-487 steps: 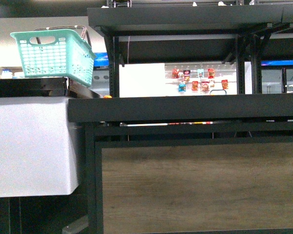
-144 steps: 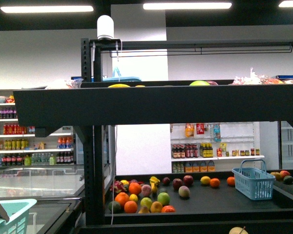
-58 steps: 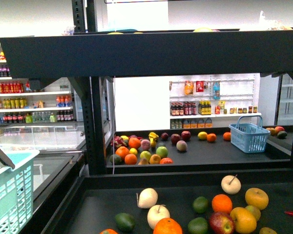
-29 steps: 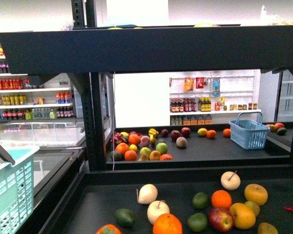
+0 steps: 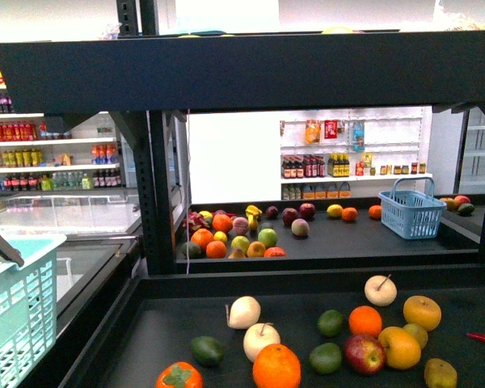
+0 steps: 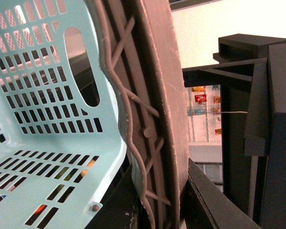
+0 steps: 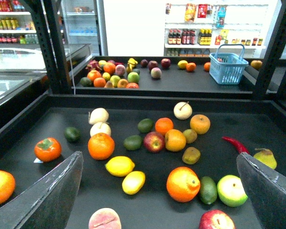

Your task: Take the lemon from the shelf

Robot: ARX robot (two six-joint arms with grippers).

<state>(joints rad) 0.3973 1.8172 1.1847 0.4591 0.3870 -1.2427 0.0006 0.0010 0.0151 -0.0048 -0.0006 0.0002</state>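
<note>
Two small plain-yellow lemons lie side by side on the black tray of the shelf, among oranges and apples. My right gripper hangs open above this tray. Its two fingers stand wide apart, with the lemons between them and lower down, untouched. In the front view the shelf fills the frame, and neither lemon shows there. My left gripper is shut on the brown handle of the mint-green basket, which shows at the lower left in the front view.
On the near tray lie oranges, a persimmon, apples, limes, pale round fruits and a red chilli. A further tray holds more fruit and a blue basket. Black posts flank the opening.
The front view has climbed from the wood-grain panel to the fruit trays. Over the last second it shifted a little, showing more of the near tray. The basket stays at the lower left.
</note>
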